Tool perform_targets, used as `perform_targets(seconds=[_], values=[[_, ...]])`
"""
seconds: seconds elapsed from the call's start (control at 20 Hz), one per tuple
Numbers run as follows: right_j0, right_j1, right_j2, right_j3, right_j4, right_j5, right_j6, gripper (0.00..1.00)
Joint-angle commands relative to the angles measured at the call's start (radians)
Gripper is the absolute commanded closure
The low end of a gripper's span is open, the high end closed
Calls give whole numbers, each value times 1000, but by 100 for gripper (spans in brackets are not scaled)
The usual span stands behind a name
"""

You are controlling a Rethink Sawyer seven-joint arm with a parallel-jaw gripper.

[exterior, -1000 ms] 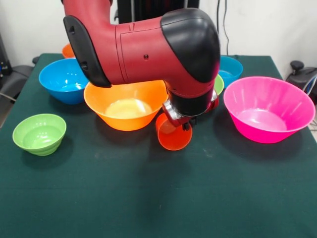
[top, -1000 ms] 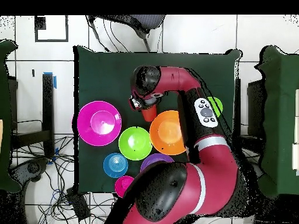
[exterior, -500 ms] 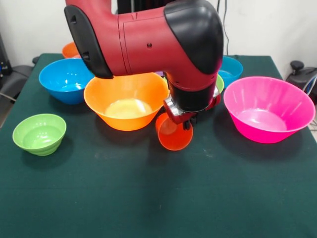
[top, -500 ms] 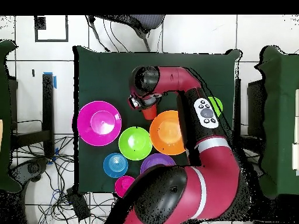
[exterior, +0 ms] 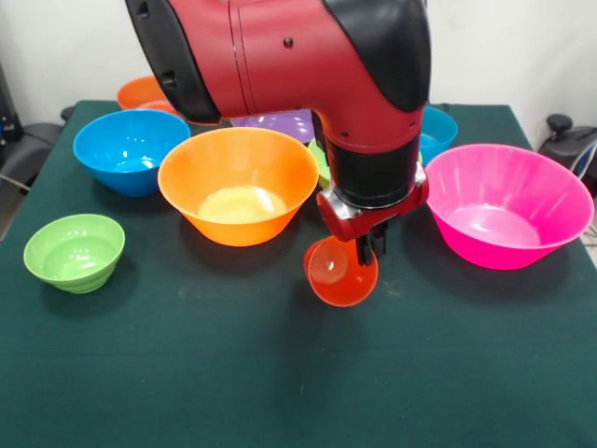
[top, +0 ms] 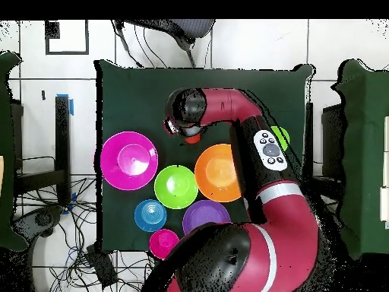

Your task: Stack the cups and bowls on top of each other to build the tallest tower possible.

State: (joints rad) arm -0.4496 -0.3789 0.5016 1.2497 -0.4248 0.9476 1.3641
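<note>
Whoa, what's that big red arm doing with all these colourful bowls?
The red arm has its end effector closed on an orange-red cup, holding it tipped on its side, mouth toward the front camera, just above the green table. Around it the bowls sit separately, nothing stacked yet: a large orange bowl beside the cup, a large pink bowl on the other side, a blue bowl and a small green bowl.

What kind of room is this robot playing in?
Probably a robot lab. A red arm holds an orange cup over a green-covered table, with loose cables on the tiled floor and an office chair nearby.
</note>
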Motion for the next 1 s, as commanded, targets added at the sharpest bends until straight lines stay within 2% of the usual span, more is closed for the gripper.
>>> perform_targets(seconds=[0.05, 0.5, 1.0], values=[[-30, -41, 47, 123, -55, -133, -104, 100], [-32, -33, 69, 117, -41, -197, -92, 100], [-50, -46, 85, 185, -63, -339, -47, 100]])
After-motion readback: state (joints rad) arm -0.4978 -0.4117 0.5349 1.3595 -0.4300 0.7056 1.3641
